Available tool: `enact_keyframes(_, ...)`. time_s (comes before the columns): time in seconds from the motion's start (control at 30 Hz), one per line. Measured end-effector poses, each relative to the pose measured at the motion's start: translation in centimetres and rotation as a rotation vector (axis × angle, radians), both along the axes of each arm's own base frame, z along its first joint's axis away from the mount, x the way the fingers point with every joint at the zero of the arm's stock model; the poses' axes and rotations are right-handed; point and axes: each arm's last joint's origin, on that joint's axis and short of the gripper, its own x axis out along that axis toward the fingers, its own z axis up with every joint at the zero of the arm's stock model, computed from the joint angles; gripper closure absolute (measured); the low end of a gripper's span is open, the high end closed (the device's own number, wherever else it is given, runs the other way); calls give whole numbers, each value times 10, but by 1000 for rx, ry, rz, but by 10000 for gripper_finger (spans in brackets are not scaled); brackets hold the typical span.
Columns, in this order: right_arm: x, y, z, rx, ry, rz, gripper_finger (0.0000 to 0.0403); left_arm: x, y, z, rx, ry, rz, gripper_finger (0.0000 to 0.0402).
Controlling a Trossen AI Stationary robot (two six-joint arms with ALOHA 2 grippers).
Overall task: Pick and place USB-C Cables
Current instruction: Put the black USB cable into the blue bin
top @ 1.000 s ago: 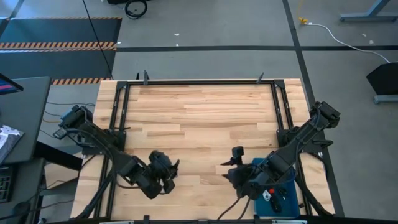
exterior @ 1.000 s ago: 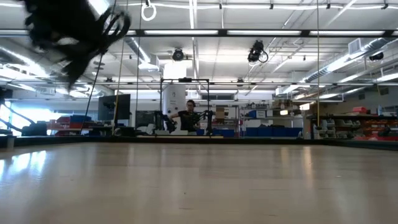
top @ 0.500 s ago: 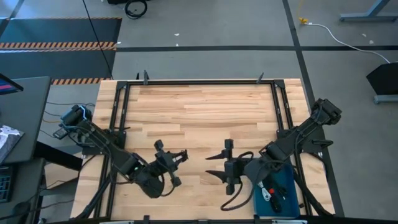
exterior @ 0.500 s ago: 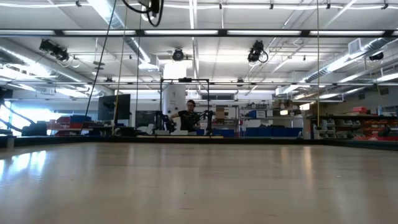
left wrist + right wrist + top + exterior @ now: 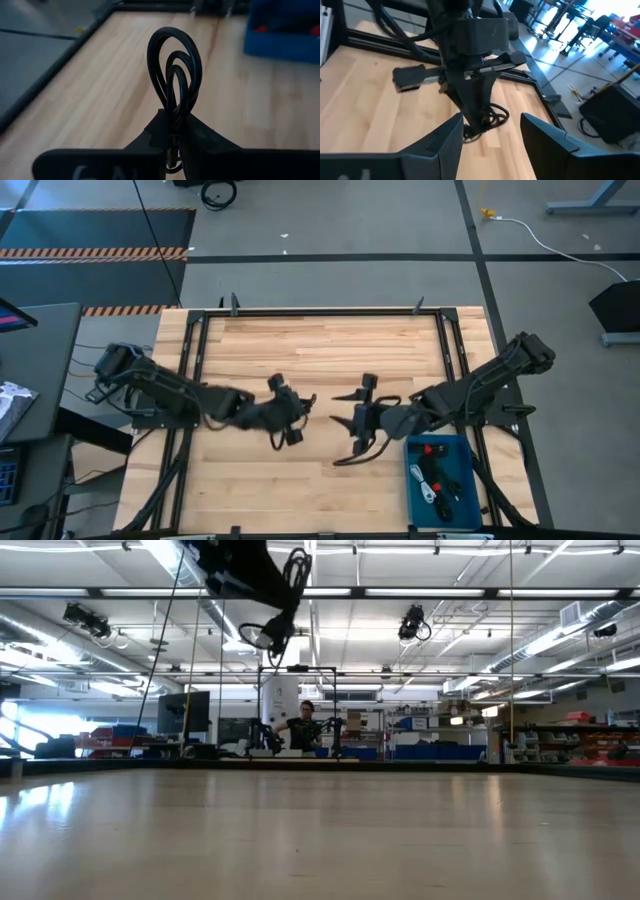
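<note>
Your left tool (image 5: 172,131) is clamped on a coiled black cable (image 5: 175,70), loops sticking up past the fingertips, so the pinch sits low on the bundle and keeps it from unwinding. It's held above the middle of the desk (image 5: 320,350). Facing it, just beside, the right tool (image 5: 487,135) has its fingers half open and empty, lined up on the cable, which looks like a handover setup. Beyond that, at the desk's right near corner, the blue tray (image 5: 470,452) already holds several cables (image 5: 435,480), one with red. Far back, a person stands in the room.
</note>
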Motion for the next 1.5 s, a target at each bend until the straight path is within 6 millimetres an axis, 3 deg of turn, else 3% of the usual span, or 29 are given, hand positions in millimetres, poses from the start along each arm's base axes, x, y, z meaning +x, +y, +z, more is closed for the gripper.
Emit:
enact_keyframes(0.23, -18, -27, 3, 36, -59, -16, 199, -5, 31, -2, -71, -201, -227, 370)
enact_keyframes(0.43, -25, -43, -8, 122, -96, 48, 199, -8, 48, 7, -143, -403, -388, 364)
enact_keyframes(0.53, -26, -45, -16, 134, -89, 54, 199, -7, 49, 8, -143, -404, -396, 365)
enact_keyframes(0.87, -24, -46, -16, 171, -127, 70, 199, -8, 43, 9, -145, -425, -418, 365)
enact_keyframes(1.23, -8, -45, -23, 207, -150, 172, 199, -8, 37, 15, -142, -482, -435, 364)
enact_keyframes(1.5, -4, -45, -26, 201, -155, 169, 199, -1, 35, 7, -129, -484, -455, 364)
